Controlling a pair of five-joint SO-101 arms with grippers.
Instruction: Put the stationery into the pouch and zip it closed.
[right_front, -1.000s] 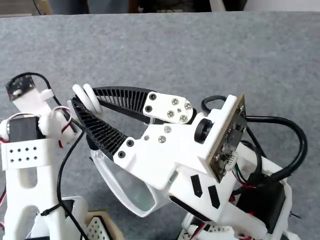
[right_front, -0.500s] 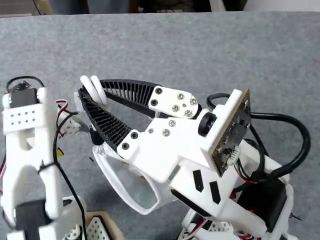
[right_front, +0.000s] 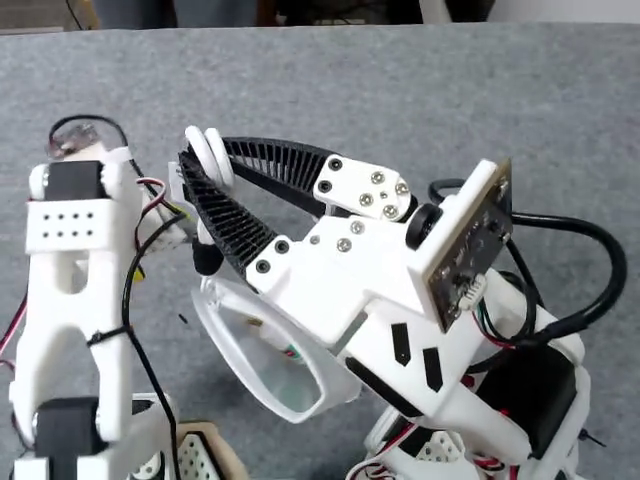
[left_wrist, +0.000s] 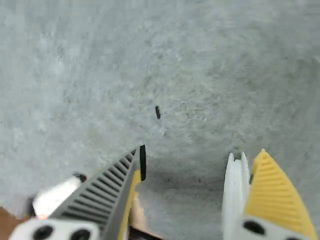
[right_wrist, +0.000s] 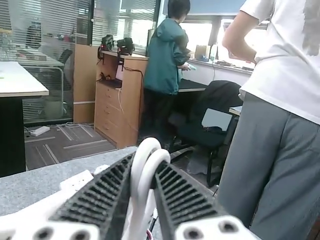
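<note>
Pouch (right_front: 265, 370) hangs half hidden under right gripper (right_front: 205, 152), pressed together; left gripper (left_wrist: 189, 161) spread apart.

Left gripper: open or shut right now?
Open. The left gripper has its fingers apart in its wrist view, bare grey mat between them.

I'm seeing a clear, white-rimmed oval thing (right_front: 262, 362) hanging from the right gripper. The right arm's white body (right_front: 340, 290) is covering part of it, so I'm not making out what it is. A tan-edged perforated piece (right_front: 205, 452) is being cut off by the high view's lower edge. In the left wrist view I'm looking at a tiny dark speck (left_wrist: 158, 112), too small to identify. A blurred white shape (left_wrist: 54, 196) is peeking from behind the left gripper (left_wrist: 190, 155) and its black ribbed finger.
</note>
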